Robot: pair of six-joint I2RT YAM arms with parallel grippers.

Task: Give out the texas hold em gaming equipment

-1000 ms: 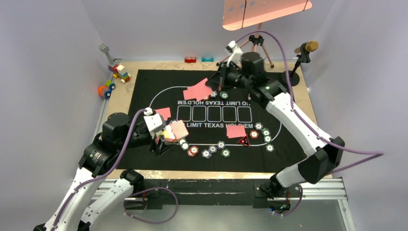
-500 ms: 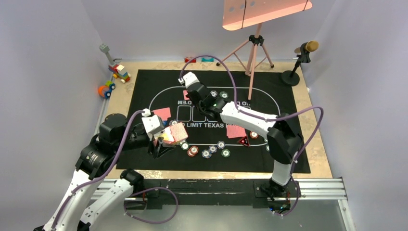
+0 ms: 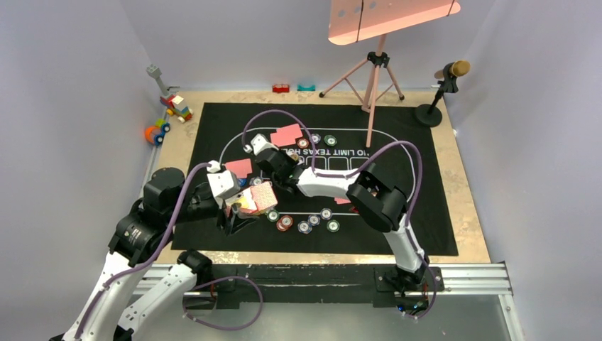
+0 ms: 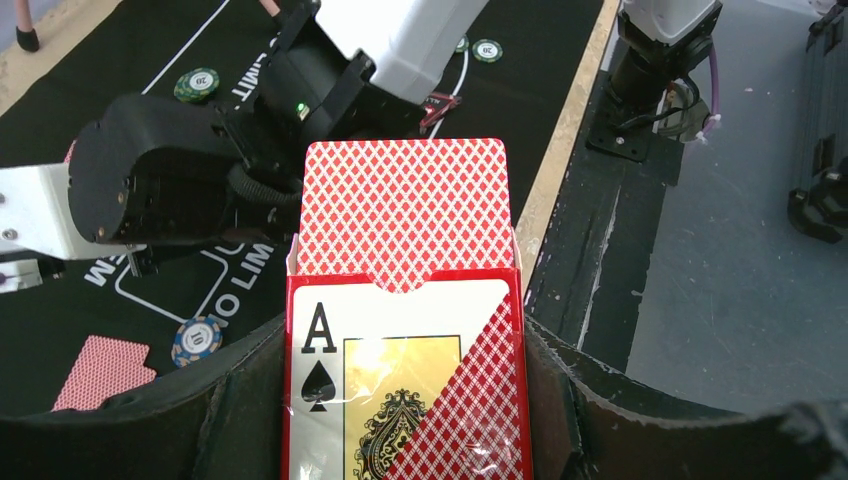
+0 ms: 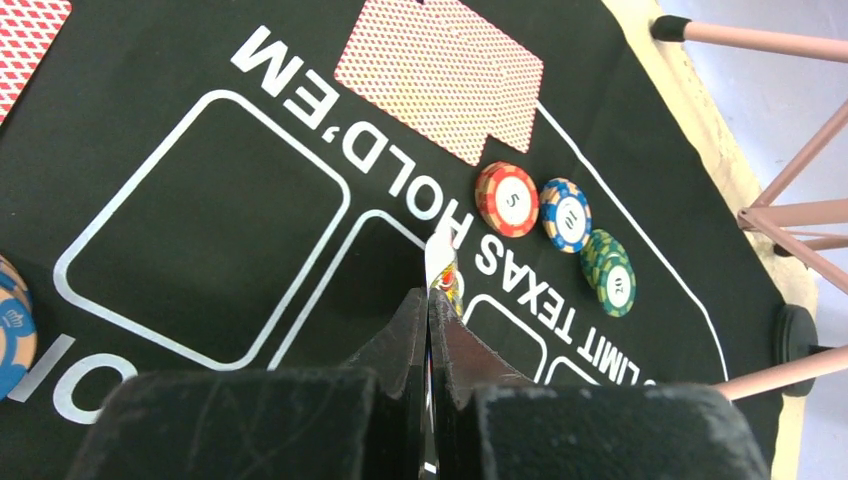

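The top camera looked down from behind the near edge over the mat [image 3: 426,142]. The left wrist camera, close behind a card box [image 4: 405,380], faced right; the right wrist's, low, faced far chips [image 5: 508,198] also seen overhead.

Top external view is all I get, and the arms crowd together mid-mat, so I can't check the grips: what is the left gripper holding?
Observer: The left gripper clamps a red card box with an ace of spades on its front.
Operator: Is the box open?
Observer: Yes, red-backed cards stick out of its top.
Operator: And the right gripper?
Observer: The right gripper is shut on a thin card, seen edge-on above the printed boxes of the mat.
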